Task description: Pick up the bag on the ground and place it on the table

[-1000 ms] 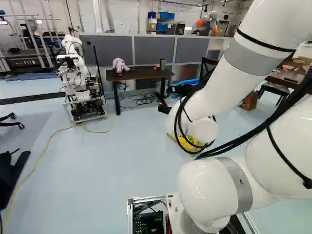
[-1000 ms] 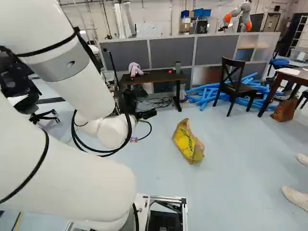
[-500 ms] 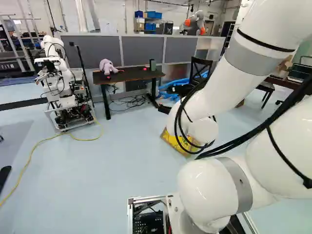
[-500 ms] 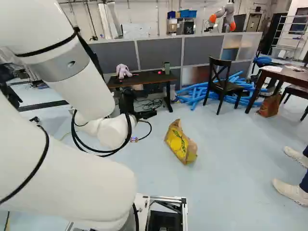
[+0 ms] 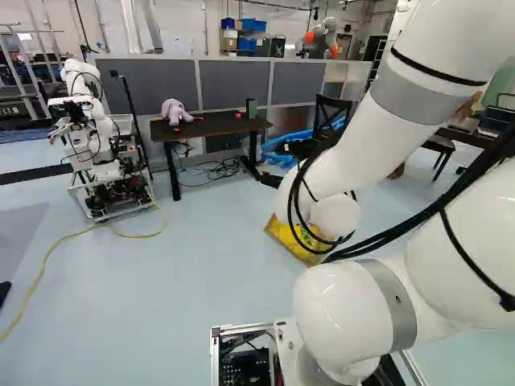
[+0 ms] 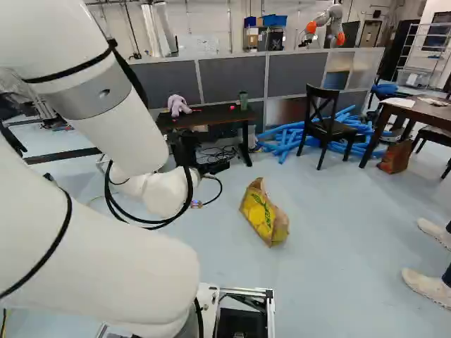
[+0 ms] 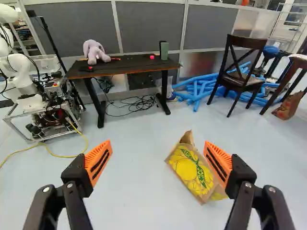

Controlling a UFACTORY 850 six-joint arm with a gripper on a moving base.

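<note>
Partly hidden behind my arm, the black gripper point(image 6: 213, 167) shows in the right base view. In the wrist view the gripper point(image 7: 157, 152) is wide open, nothing between its orange pads. A brown and yellow paper bag point(image 7: 192, 168) lies on the floor ahead, off toward one finger, whose pad overlaps its edge in that view. The right base view shows the whole bag point(image 6: 263, 213); cables partly cover it in the left one. Against the grey partition stands a dark table point(image 7: 129, 65), bearing a purple plush toy point(image 7: 94, 51) and a green container point(image 7: 164, 50).
Another robot point(image 5: 100, 153) stands left of the dark table, a yellow cable on the floor by it. Right of that table are blue foam tubes point(image 6: 285, 141), a black chair point(image 6: 325, 127) and a brown table point(image 6: 423, 113). A person's feet point(image 6: 428, 285) show at the right.
The base has moved, turning rightward, so the scene shifts left in both base views, mostly in the first half second. The arm has not shifted against its lowest joint.
</note>
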